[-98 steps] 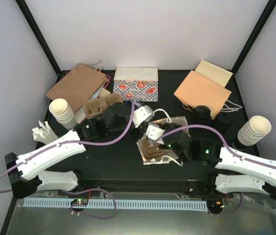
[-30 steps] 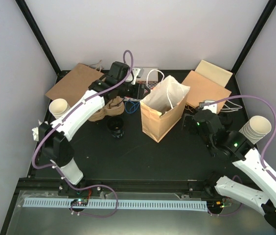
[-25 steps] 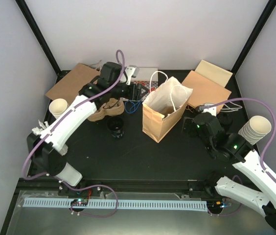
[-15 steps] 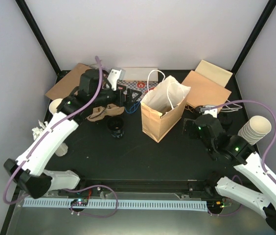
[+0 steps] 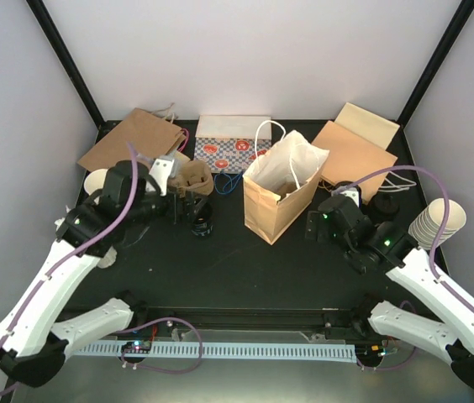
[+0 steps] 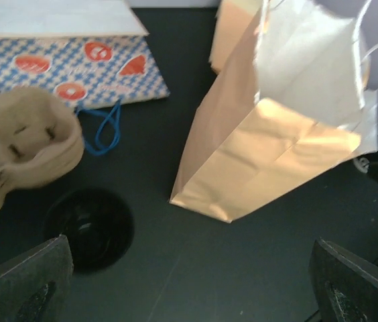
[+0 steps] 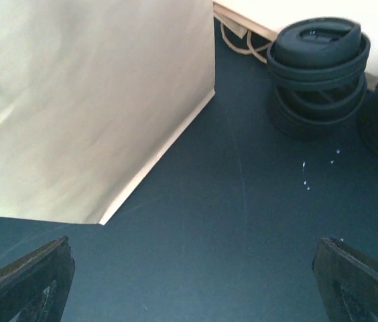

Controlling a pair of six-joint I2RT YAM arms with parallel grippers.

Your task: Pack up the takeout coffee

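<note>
Toward the table's [image 5: 220,273] left edge, your left gripper [image 6: 190,285] is drawing back over the coffee cup [image 6: 90,228], jaws now apart; your right gripper [image 7: 189,282] is hovering, jaws apart, beside the paper bag [image 5: 275,189].

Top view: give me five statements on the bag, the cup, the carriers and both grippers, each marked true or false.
1. The bag stands upright with its mouth open. True.
2. The left gripper grips the cup. False: its jaws are wide open and the cup stands free, untouched.
3. The cup stands left of the bag. True.
4. The right gripper is shut on a lid. False: it is open and empty, and the stacked lids sit apart from it.
5. The carriers lie right of the bag. False: they lie left of it, behind the cup.
</note>
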